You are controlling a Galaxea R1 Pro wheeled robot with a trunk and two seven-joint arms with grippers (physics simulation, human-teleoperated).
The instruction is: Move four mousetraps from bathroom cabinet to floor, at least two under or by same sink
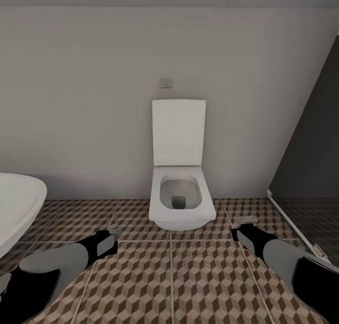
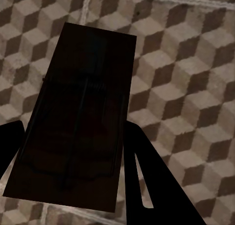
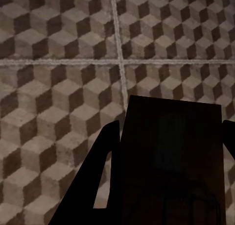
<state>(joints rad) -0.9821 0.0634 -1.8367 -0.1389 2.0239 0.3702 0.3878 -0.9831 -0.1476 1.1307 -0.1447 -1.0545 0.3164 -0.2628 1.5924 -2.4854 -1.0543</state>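
Claws first: the left claw (image 2: 73, 151) grips a mousetrap (image 2: 78, 117), a flat board seen dark in shadow with thin wire parts across it, held above the floor (image 2: 186, 73). The right claw (image 3: 171, 171) clamps a second trap (image 3: 171, 156), a plain dark rectangle over the cube-patterned tiles. From the head, both arms reach low over the floor, a pale trap edge at each tip. Ahead stands a toilet (image 1: 181, 192), lid up, bowl holding only grey. A white sink rim (image 1: 19, 201) sits at left.
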